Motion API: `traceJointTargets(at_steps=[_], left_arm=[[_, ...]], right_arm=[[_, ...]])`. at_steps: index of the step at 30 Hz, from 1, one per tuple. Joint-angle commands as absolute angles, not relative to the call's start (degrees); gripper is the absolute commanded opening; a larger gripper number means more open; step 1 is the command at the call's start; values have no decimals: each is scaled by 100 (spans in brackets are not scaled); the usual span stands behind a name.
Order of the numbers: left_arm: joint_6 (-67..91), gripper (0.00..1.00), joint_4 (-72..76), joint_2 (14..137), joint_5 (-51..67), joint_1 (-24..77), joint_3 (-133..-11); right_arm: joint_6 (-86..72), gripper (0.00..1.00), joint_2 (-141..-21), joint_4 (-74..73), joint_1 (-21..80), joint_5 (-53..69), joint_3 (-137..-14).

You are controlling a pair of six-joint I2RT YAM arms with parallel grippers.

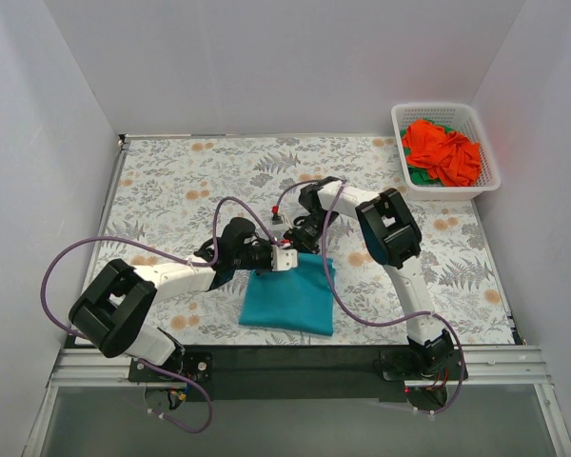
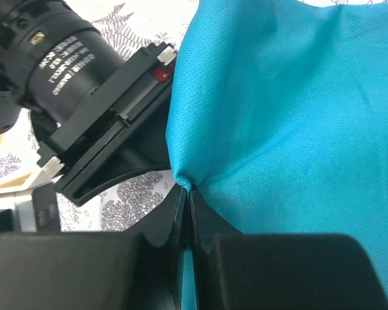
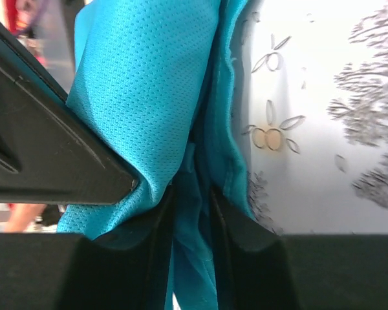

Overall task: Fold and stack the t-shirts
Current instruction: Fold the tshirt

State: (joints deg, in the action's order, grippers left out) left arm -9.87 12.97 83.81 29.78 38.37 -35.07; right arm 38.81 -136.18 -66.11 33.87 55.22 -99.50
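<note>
**Bright, even overhead light; wrist views washed out at the edges**

The top view is sharp and evenly lit from above, with only soft, short shadows on the patterned tablecloth (image 1: 171,190). In the left wrist view the teal t-shirt (image 2: 297,110) shows crisp weave mid-frame and turns paler toward the upper right corner, while the left gripper (image 2: 186,210) at the bottom is underexposed black. In the right wrist view the right side is washed almost white, the upper left corner is blurred, and the right gripper (image 3: 193,219) sits in deep shadow.
</note>
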Motion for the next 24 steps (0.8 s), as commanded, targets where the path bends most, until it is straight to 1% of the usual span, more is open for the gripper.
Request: traceJointTargets(at_steps=[1,6,7,9,13,16,20,24], left_arm=[[-1107,0,1529,8200,2918,3858,-3393],[-1222,0,1529,8156,2997,3946,-3357],[-1256,0,1407,8156,3058,3946,-3375],[-1344,0,1301,8174,3146,3955,-3401],[-1336,0,1160,8401,3059,3946,-3620],[-1213,0,1151,8569,2918,3946,-3831],[-1196,1,1318,8666,2883,3946,-3893],[-1116,4,1318,8727,2786,3824,-4086]], right_arm=[[3920,36,-13377,-6372,3366,4580,-10247],[3806,46,-13368,-6390,3296,4158,-10678],[3788,51,-13377,-6390,3252,4157,-10774],[3683,54,-13429,-6407,3147,4210,-11073],[3700,64,-13324,-6407,2953,4149,-11250],[3683,69,-13271,-6407,2865,4104,-11294],[3604,70,-13271,-6390,2743,4069,-11355],[3376,71,-13210,-6390,2357,4280,-11715]])
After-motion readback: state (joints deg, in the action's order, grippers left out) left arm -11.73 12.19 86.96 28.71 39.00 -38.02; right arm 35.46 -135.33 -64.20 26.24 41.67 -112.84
